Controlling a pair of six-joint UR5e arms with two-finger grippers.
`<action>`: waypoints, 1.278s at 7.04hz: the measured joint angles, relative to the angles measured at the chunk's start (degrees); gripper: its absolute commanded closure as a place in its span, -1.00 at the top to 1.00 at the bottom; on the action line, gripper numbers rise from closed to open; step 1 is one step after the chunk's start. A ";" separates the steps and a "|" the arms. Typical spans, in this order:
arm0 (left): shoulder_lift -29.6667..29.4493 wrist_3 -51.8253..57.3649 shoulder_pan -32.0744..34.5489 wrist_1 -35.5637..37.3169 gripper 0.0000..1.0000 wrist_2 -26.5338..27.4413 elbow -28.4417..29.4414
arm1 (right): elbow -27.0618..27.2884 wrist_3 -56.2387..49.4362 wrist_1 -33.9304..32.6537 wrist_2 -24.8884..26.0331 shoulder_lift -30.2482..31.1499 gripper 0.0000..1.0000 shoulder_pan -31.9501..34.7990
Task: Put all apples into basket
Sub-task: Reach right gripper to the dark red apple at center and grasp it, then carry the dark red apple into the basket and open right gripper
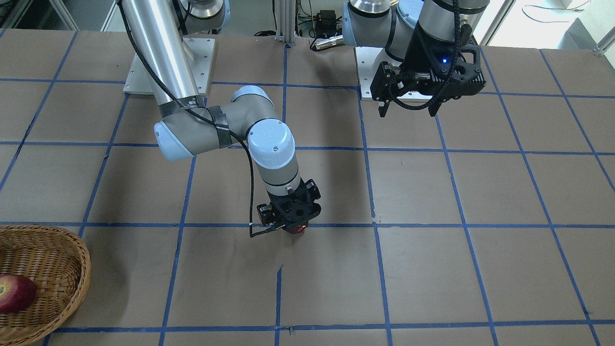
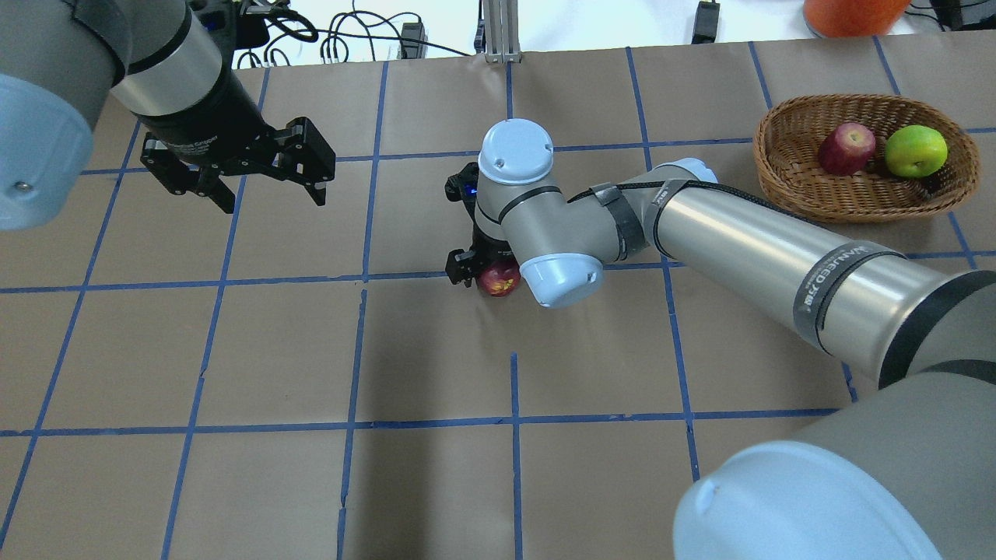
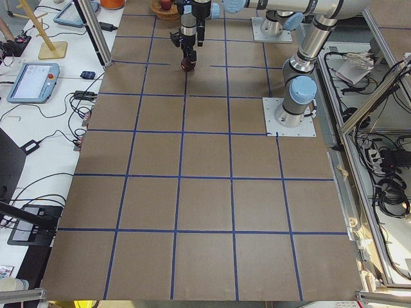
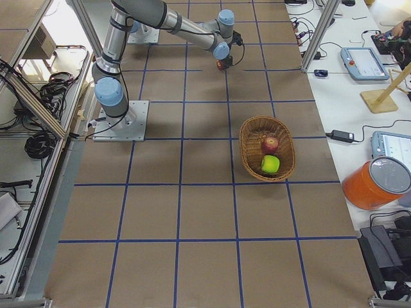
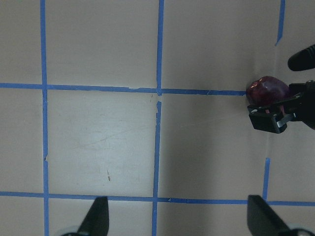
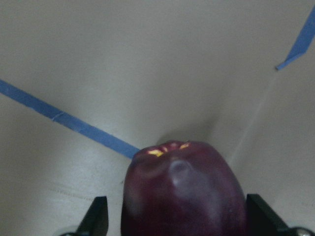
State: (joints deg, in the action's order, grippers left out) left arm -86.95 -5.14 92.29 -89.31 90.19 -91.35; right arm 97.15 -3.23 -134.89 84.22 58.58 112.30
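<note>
The dark maroon apple (image 2: 499, 281) rests on the table at the middle, and also shows in the right wrist view (image 6: 184, 191). My right gripper (image 2: 484, 271) stands straight down over it, open, with one finger on each side; the fingertips (image 6: 100, 216) look as far apart as they go. The tan wicker basket (image 2: 780, 180) at the far right holds the red apple (image 2: 846, 148) and the yellow-green apple (image 2: 916, 151). My left gripper (image 2: 268, 193) hangs open and empty above the table at the far left.
An orange container (image 4: 377, 181) stands on the side bench beyond the basket. The left wrist view shows the maroon apple (image 5: 268, 90) and blue tape lines. The arm bases (image 1: 166, 65) are bolted at the robot's edge of the table.
</note>
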 measured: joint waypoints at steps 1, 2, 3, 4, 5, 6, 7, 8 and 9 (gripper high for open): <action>0.01 -0.02 -0.02 0.01 1.00 -0.06 0.01 | -0.35 0.45 -0.78 2.10 0.16 -1.00 -0.04; 0.04 -0.04 -0.02 0.01 1.00 -0.07 -0.07 | -0.85 0.76 -0.64 3.21 1.03 -1.00 -0.52; 0.08 -0.03 -0.02 0.03 1.00 -0.04 -0.19 | -1.86 0.95 1.26 3.90 3.10 -1.00 -2.39; 0.11 0.01 -0.01 0.11 1.00 -0.02 -0.27 | -3.59 1.03 5.66 4.65 5.74 -1.00 -6.55; 0.11 0.03 0.00 0.21 1.00 -0.02 -0.32 | -6.32 1.02 12.02 5.72 8.24 -1.00 -12.62; 0.12 0.04 0.00 0.27 1.00 -0.01 -0.36 | -9.77 0.78 18.03 6.88 9.79 -1.00 -18.68; 0.12 0.04 0.00 0.33 1.00 -0.02 -0.37 | -13.11 0.37 22.10 7.92 10.15 -1.00 -24.34; 0.12 0.04 0.00 0.35 1.00 0.00 -0.37 | -15.07 0.11 23.60 8.75 9.84 -1.00 -29.05; 0.12 0.04 -0.01 0.36 1.00 0.02 -0.38 | -15.84 -0.74 23.79 9.25 8.80 -1.00 -32.58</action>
State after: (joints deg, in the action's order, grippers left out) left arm -86.83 -5.10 92.27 -88.95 90.21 -91.73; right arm 81.31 -3.97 -111.10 93.47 67.39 79.72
